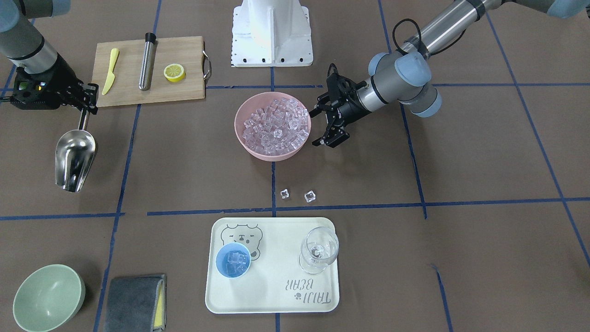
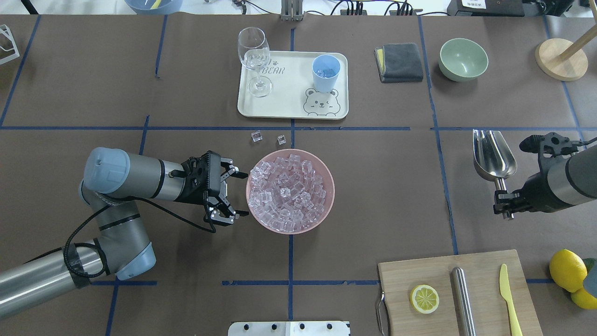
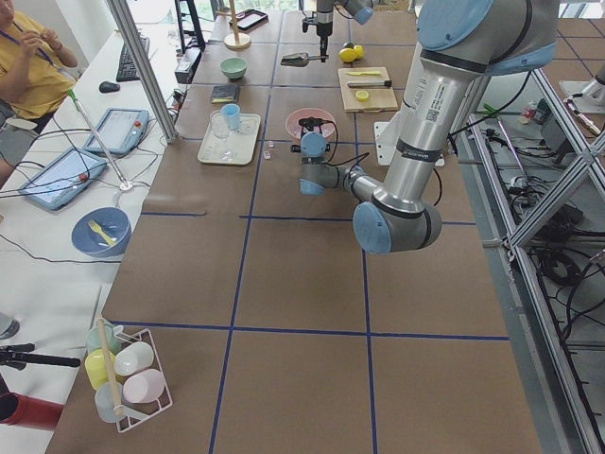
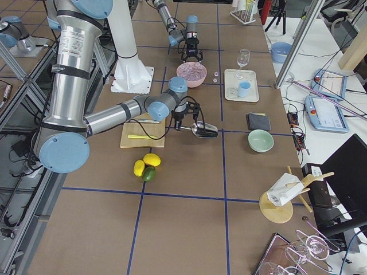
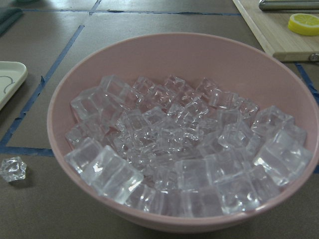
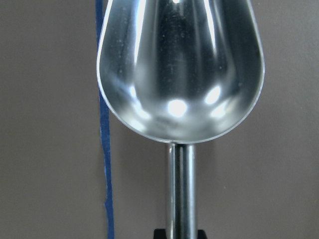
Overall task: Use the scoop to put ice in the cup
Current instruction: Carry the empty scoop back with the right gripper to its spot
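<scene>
Most of the ice (image 2: 290, 191) is heaped in the pink bowl (image 1: 272, 156) at mid-table, and two loose cubes (image 2: 256, 136) lie just beyond it. The light-blue cup (image 2: 326, 73) stands upright on the far tray (image 2: 289, 109) with a few cubes inside. My right gripper (image 2: 506, 205) grips the shiny scoop (image 2: 493, 155) by its rod handle, far right. Its trough is empty and points away.

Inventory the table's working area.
ice: many, clear, pink bowl; two loose; some in cup
pink bowl: 1, pink, centre
tray: 1, cream, far side
cup: 1, blue, on tray
wine glass: 1, clear, on tray
green bowl: 1, green, far right
cloth: 1, grey, beside green bowl
cutting board: 1, wood, near right
lemon half: 1, yellow, on board
cylinder: 1, steel, on board
knife: 1, yellow, on board
lemons: 2, yellow, beside board
scoop: 1, steel, held, right side
left gripper: 1, black, open by pink bowl
right gripper: 1, black, holding scoop
</scene>
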Controlling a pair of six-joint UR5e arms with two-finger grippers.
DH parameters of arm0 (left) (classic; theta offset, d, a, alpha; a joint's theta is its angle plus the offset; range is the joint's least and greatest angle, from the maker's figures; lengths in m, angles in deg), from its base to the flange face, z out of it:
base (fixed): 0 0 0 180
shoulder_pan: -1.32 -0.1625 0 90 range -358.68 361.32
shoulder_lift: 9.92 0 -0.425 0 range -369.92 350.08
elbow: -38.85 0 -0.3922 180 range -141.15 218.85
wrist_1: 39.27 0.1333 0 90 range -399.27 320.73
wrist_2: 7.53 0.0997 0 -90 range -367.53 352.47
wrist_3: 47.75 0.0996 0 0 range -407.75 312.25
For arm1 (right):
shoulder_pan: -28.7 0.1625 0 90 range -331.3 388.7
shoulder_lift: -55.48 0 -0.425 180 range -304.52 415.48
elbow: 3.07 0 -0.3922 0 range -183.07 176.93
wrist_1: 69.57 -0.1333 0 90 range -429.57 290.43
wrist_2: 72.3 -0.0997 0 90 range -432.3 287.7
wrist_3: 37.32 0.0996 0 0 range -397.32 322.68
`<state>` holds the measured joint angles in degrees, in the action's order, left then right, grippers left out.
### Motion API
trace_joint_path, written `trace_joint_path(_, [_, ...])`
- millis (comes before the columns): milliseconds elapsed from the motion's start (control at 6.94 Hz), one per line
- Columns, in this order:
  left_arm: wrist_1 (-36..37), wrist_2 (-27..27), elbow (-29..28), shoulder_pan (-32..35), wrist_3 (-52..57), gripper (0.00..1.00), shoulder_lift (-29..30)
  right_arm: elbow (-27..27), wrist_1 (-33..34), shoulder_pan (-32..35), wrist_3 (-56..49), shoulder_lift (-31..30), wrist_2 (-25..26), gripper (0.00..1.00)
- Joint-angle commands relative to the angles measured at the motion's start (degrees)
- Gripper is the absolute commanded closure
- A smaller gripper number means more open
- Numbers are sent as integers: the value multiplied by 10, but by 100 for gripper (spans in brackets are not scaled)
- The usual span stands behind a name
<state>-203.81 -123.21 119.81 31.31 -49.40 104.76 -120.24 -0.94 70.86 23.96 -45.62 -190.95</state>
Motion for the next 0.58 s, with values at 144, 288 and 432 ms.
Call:
trace_joint_path(144, [0, 0, 0, 0, -2, 0, 1, 26, -29, -50, 9, -2, 45, 100])
trace_joint_path(288, [0, 0, 0, 0, -2, 0, 1, 38, -29, -62, 9, -2, 55, 100])
trace_joint_path(432, [0, 0, 0, 0, -1, 0, 1, 41, -28, -65, 9, -2, 57, 100])
